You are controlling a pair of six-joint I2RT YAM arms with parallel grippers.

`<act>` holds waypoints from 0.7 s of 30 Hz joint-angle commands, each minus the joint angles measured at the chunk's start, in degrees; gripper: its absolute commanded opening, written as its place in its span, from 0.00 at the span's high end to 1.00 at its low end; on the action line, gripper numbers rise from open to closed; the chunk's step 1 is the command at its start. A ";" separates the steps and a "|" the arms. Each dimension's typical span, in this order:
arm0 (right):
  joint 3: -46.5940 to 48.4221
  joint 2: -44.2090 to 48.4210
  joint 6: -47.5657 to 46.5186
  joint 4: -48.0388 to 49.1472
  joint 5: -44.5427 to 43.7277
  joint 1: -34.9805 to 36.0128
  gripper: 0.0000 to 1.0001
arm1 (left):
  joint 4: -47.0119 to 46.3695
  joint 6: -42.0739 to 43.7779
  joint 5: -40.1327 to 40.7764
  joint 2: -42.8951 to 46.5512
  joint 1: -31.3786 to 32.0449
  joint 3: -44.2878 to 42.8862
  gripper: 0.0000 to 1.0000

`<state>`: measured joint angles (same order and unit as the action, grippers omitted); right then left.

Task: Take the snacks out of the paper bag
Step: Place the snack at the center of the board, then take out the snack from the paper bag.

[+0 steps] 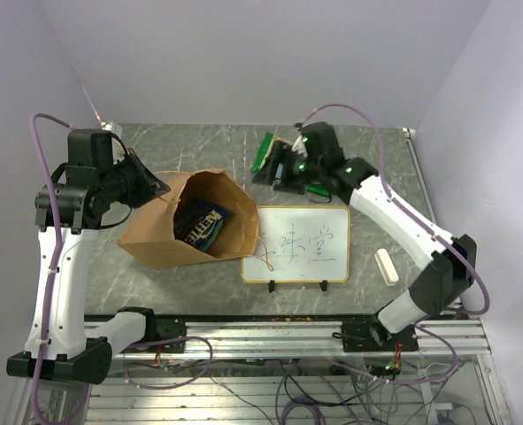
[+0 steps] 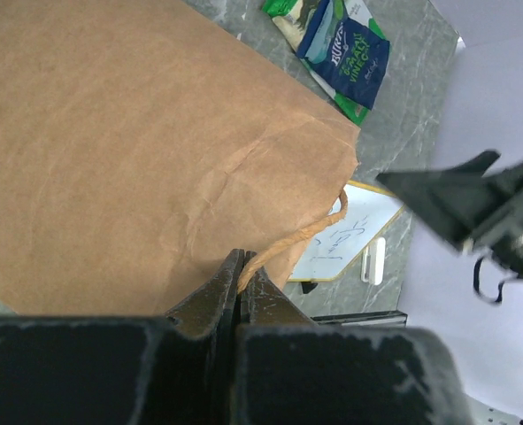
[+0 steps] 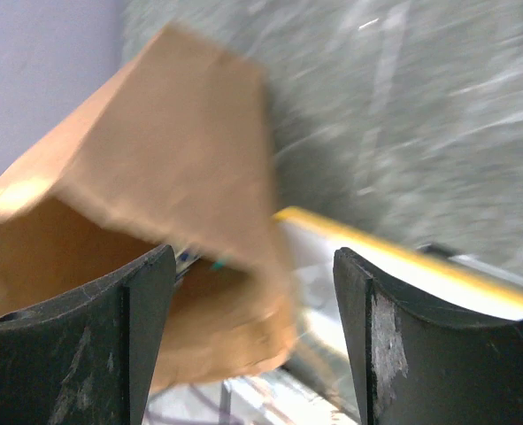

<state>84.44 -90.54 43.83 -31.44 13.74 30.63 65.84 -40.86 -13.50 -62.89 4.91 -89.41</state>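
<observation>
- A green-and-blue packet (image 2: pixel 345 53) lies on the table (image 2: pixel 403 106) beyond the paper bag (image 2: pixel 111 150); "VINEGAR" is readable on it.
- Inside the bag, a dark blue packet (image 1: pixel 201 223) has white lettering that reads "KETTLE".
- The whiteboard (image 1: pixel 298 243) carries blue handwriting.
- The left gripper (image 2: pixel 242 261) pinches the string handle (image 2: pixel 305 235).
- The right gripper (image 3: pixel 252 257) has its fingers spread, holding nothing.

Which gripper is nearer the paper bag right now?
Left. The left gripper is shut on the paper bag at its handle, touching it. The right gripper is open, clear of the bag, beyond its far right corner near a green packet.
</observation>
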 commanded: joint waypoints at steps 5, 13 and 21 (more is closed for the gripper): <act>-2.72 1.79 11.50 12.50 -10.21 20.66 0.29 | -2.42 0.14 -1.73 0.39 -0.69 -0.13 0.93; -5.55 -2.48 20.46 14.58 -22.33 27.44 0.29 | -5.72 -1.80 -3.97 1.55 -0.69 2.47 0.93; -7.68 -5.55 24.04 14.49 -20.64 27.45 0.30 | -5.14 -1.09 -4.90 2.07 -0.69 2.20 0.93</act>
<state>77.30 -94.56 63.18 -19.11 -5.69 58.04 62.35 -42.00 -16.38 -62.06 4.91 -87.11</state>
